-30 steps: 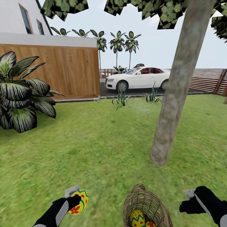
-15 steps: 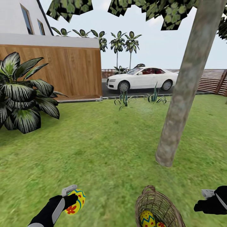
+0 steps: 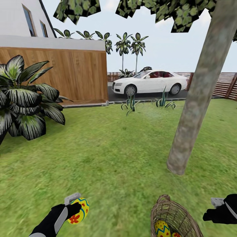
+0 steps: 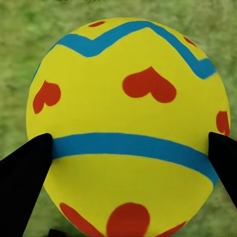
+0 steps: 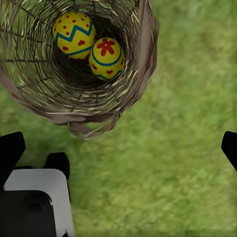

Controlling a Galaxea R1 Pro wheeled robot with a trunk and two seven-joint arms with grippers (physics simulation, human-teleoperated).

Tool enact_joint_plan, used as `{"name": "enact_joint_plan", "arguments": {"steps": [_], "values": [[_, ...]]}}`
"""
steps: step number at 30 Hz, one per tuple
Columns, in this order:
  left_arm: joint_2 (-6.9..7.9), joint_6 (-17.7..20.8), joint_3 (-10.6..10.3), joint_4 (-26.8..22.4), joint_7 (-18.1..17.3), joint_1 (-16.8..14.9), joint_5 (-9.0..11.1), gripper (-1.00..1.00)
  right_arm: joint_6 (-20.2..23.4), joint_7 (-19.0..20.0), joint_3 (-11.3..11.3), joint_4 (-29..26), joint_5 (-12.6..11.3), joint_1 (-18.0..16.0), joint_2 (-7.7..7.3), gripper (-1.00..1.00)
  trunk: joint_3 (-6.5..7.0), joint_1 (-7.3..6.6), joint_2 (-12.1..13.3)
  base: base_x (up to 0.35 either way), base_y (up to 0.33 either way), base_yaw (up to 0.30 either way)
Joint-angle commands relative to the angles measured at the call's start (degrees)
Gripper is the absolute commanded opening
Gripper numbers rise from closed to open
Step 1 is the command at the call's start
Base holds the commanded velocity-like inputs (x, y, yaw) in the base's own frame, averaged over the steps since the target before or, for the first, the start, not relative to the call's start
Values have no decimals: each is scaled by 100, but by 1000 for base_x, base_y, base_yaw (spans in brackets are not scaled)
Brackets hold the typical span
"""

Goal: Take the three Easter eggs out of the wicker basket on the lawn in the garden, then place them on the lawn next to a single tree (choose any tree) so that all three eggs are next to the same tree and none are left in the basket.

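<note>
Altogether three eggs (image 5: 74, 33): two basketed (image 5: 98, 98).

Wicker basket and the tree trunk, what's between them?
Bare lawn only, in the head view, between wicker basket and tree.

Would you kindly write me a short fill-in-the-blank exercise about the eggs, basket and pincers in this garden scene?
1. The left pincer is shut on one yellow painted egg with red ____ and blue bands.
2. The brown woven wicker basket holds ____ eggs.
3. The right pincer is ____, holding nothing.
4. The basket sits on green ____.

Missing words: hearts; two; open; grass
</note>
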Motion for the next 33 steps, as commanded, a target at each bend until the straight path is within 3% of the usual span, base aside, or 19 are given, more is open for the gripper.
{"name": "enact_joint_plan", "arguments": {"steps": [1,11,23,33], "values": [[0,32,2,-2,35,-2,61,-100,23,-21,36,-8,-31,-5,-4,100,11,-22,36,0,144,0],[-21,-23,-27,-8,33,-2,55,-100,37,-48,49,-7,-31,-5,2,100,191,-242,437,-1,72,0],[0,-29,-6,2,-212,-2,62,-100,46,-46,50,-7,-31,-5,2,100,406,-505,918,-2,256,0],[-17,-135,-15,-3,-213,-2,61,-100,46,-40,44,-7,-31,-5,2,100,585,-725,1319,137,-20,0]]}}
